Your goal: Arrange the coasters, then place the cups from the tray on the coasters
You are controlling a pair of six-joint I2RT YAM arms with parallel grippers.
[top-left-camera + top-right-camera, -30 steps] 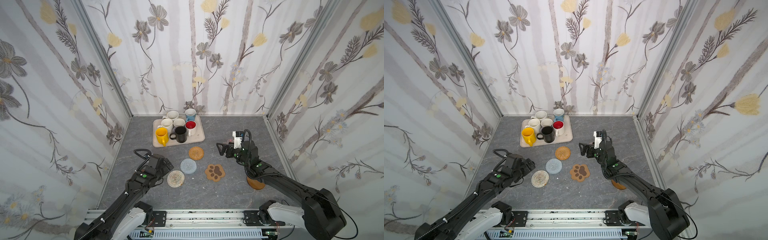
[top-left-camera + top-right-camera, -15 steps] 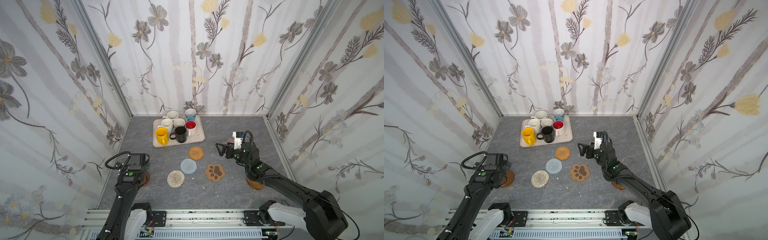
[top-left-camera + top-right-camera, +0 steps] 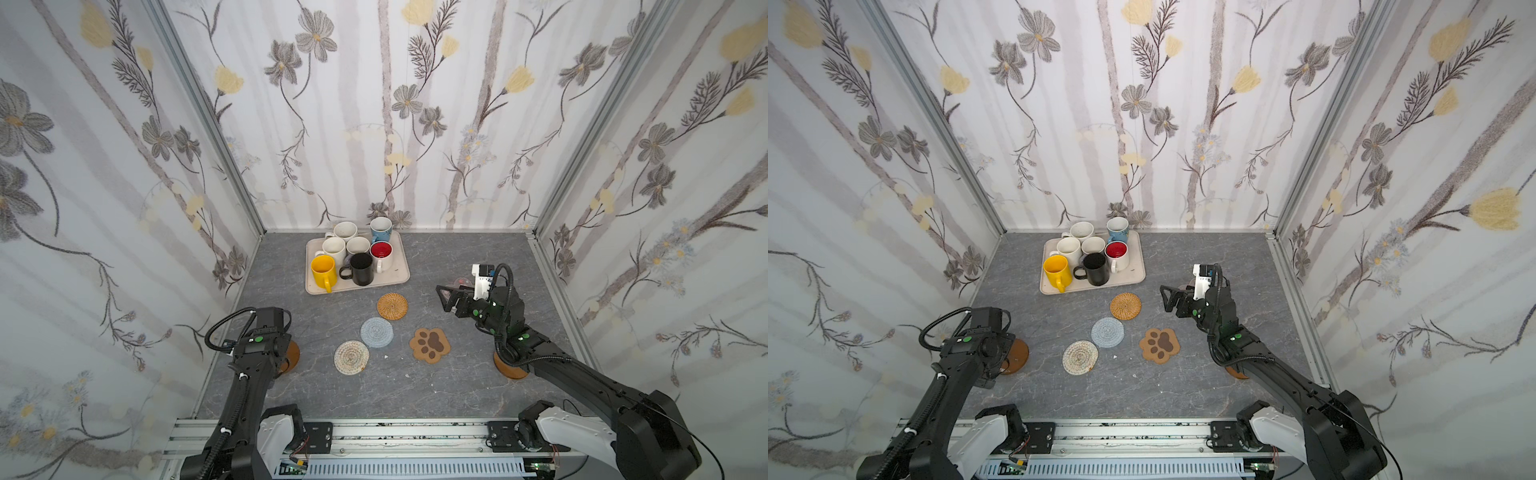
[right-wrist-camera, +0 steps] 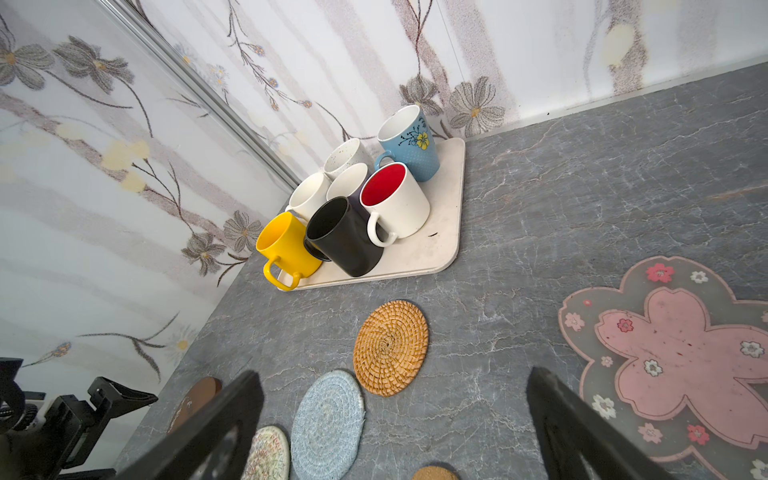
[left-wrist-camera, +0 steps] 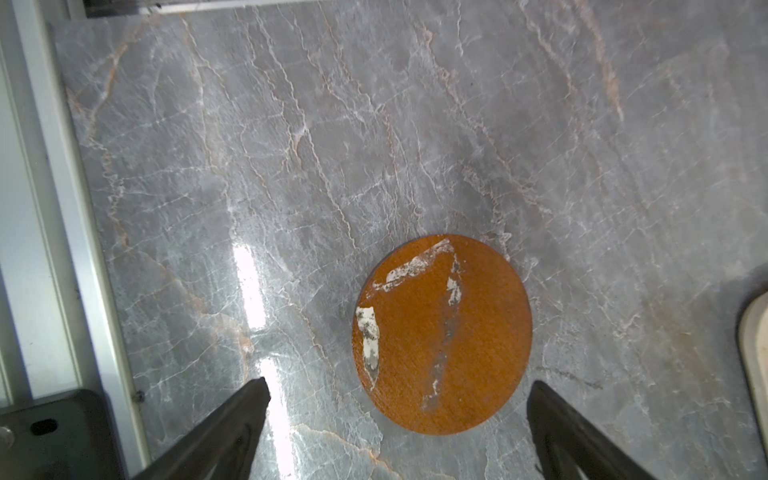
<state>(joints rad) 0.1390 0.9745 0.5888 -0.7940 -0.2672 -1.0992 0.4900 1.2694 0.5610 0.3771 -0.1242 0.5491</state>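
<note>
**A:** Where are the cups?

**B:** All seven stand on the tray (image 3: 398, 272), crowded to its left and back. The yellow mug (image 3: 323, 268) is at the tray's front left corner. The black mug (image 3: 361, 268) is beside it, and the red-lined mug (image 3: 381, 251) is just behind that.

**A:** And the coasters?

**B:** They lie on the grey floor on the robot's side of the tray. The rattan coaster (image 3: 392, 306) is just off the tray's front right corner. The blue crochet coaster (image 3: 377, 331) and the beige woven coaster (image 3: 351, 356) lie farther from it in a slanting line. The paw coaster (image 3: 429, 345) is out to their right. The pink blossom coaster (image 4: 673, 357) lies well to the tray's right.

**A:** What about the left gripper?

**B:** The left gripper (image 5: 399, 383) has its jaws spread wide and grips nothing. It points down over a wooden disc (image 5: 442, 332), which is well in front of the tray's left side. I can't tell whether it touches the disc.

**A:** And the right gripper?

**B:** The right gripper (image 4: 395, 374) is also wide apart and empty. It is off the tray's right front corner, aimed toward the tray.
</note>
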